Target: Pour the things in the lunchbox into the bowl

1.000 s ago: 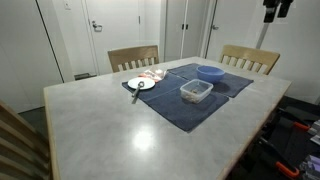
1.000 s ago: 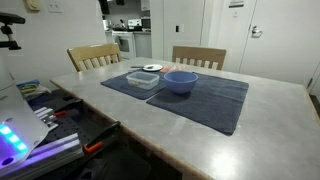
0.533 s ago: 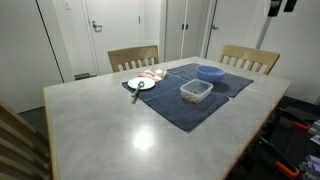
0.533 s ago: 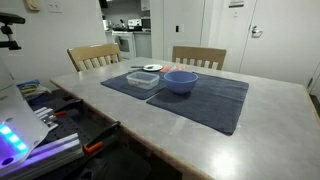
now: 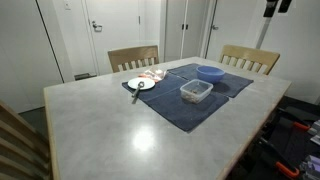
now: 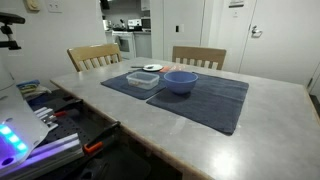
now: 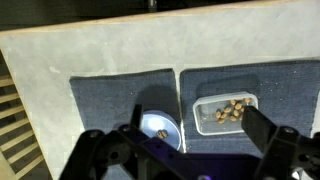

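In an exterior view the arm (image 5: 277,6) hangs high in the upper right corner, the lunchbox (image 5: 196,91) on the surface (image 5: 120,120) right of centre, near the bowl (image 5: 210,72). In the wrist view the fingers (image 7: 260,128) stand spread wide at the bottom edge

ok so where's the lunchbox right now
In an exterior view the lunchbox sits on the dark blue mat on the table, with the blue bowl just behind it and the white plate toward the picture's left.
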`<act>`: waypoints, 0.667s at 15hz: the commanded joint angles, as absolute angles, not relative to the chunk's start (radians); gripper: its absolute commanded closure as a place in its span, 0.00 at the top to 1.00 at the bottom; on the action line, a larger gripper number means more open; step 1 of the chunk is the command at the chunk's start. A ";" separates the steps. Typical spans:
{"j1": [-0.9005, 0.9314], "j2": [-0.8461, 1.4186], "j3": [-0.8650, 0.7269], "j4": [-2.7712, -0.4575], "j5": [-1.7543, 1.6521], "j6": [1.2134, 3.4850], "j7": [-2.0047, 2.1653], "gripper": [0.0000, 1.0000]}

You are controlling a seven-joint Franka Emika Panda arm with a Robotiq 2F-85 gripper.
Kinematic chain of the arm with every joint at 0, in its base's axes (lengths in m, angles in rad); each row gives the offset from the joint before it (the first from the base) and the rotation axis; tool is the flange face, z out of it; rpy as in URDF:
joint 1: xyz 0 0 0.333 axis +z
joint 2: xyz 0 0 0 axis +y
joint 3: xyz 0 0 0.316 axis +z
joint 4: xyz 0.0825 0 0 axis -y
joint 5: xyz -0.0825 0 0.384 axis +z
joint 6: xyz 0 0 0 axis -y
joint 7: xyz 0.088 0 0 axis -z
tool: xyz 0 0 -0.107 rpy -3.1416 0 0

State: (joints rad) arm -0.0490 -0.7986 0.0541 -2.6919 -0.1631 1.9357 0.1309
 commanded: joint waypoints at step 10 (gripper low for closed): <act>0.074 -0.249 0.011 -2.395 -0.050 2.147 -0.149 1.00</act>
State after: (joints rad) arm 0.0527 -0.4050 0.0396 -2.4984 -0.0976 2.1243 -0.0584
